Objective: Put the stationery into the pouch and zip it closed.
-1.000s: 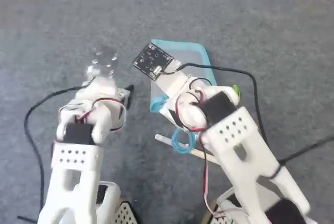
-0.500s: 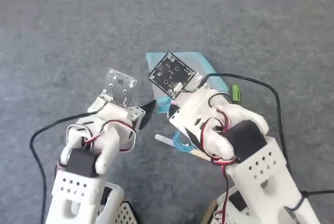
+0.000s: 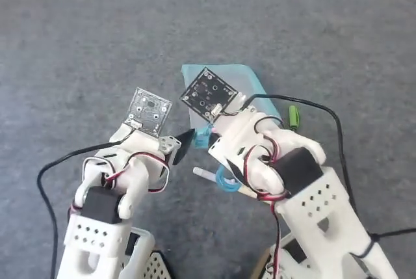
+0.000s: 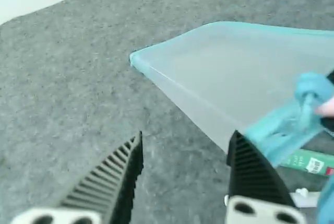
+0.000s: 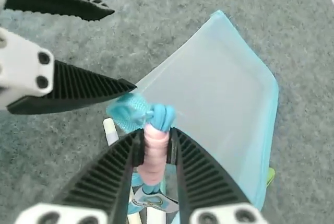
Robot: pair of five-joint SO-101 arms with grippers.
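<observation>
The pouch (image 3: pixel 252 82) was seen with its near end held up off the grey mat (image 3: pixel 78 45). The right gripper (image 5: pixel 155 134) was clamped on a pink piece (image 5: pixel 155 153) at the pouch's near end, with a teal zip tab (image 5: pixel 130 113) bunched at its tip. Whether the pink piece belonged to the zip or was a loose item could not be told. The left gripper (image 4: pixel 185 143) was held with its jaws spread wide, just beside the pouch's corner and closed on nothing. The step in hand was judged to be work at the zip. It would be done well if the corner were pinched firmly by the left gripper, so that the thin film was braced and not dragged across the mat. The pull should then be made along the zip line, low and steady, lest the pouch be lifted further or crumpled. A white stick (image 3: pixel 207 173) and a blue ring (image 3: pixel 227 180) were seen outside the pouch, under the right arm, so the filling was judged not yet done. A small label was seen on a green item (image 4: pixel 308 162) by the pouch's edge, but its print could not be made out; no other writing was noted.
</observation>
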